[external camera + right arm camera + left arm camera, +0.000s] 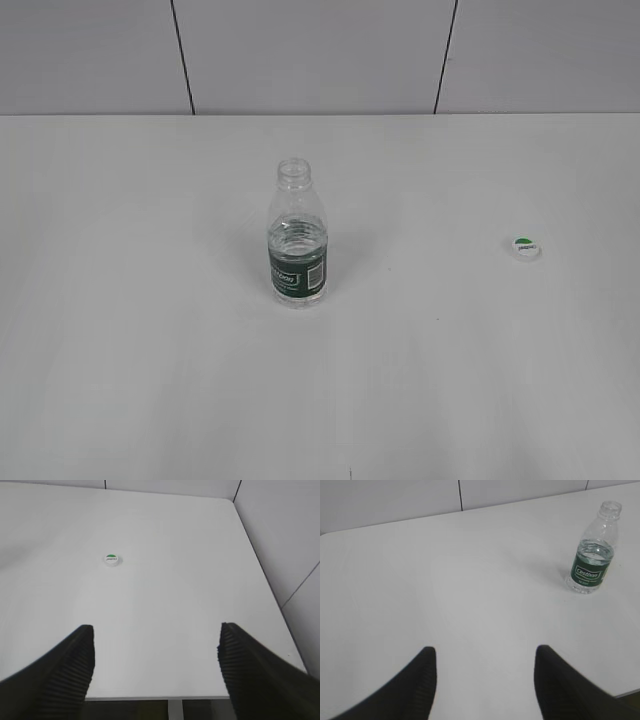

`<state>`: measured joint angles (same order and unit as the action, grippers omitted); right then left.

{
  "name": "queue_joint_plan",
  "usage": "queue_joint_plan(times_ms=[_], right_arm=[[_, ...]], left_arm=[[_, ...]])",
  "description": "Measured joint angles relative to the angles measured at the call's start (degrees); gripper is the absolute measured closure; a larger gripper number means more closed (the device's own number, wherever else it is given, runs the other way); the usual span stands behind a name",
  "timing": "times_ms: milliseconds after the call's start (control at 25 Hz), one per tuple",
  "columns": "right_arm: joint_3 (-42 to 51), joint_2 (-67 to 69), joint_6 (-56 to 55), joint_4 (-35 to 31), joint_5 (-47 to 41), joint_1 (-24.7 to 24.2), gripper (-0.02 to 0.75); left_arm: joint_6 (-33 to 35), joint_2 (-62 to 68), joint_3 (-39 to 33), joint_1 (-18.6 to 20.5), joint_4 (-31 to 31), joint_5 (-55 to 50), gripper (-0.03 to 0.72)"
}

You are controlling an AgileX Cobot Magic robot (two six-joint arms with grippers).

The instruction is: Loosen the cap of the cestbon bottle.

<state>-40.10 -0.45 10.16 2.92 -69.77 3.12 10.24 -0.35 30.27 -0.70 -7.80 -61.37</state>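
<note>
One clear ribbed cestbon bottle point(298, 245) upright – neck bare, white green-patched cap point(527, 246) well apart, both jaws spread, empty

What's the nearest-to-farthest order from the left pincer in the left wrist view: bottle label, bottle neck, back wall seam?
1. Bottle label: the green band low on the cestbon bottle, far right of the left pincer.
2. Bottle neck: open top, no cap, just above the label.
3. Wall seam: dark vertical line beyond the table's far edge.
</note>
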Motion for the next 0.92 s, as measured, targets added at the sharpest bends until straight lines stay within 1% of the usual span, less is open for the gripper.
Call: queue_joint_plan(times_ms=[240, 320, 480, 920], right_arm=[[8.3, 0.0, 0.1, -0.6, 3.0, 0.0, 0.153], [9.6, 0.0, 0.2, -1.4, 4.2, 0.0, 0.153], [10.5, 0.0, 0.2, -1.7, 6.3, 0.0, 0.153], [10.5, 0.0, 0.2, -2.1, 6.9, 0.0, 0.153]], left_arm=[[0.0, 0.0, 0.0, 0.0, 0.0, 0.0, 0.301], [0.0, 0.0, 0.0, 0.0, 0.0, 0.0, 0.311], [0.0, 0.0, 0.0, 0.0, 0.1, 0.0, 0.331], [0.0, 0.0, 0.0, 0.0, 0.1, 0.0, 0.359]])
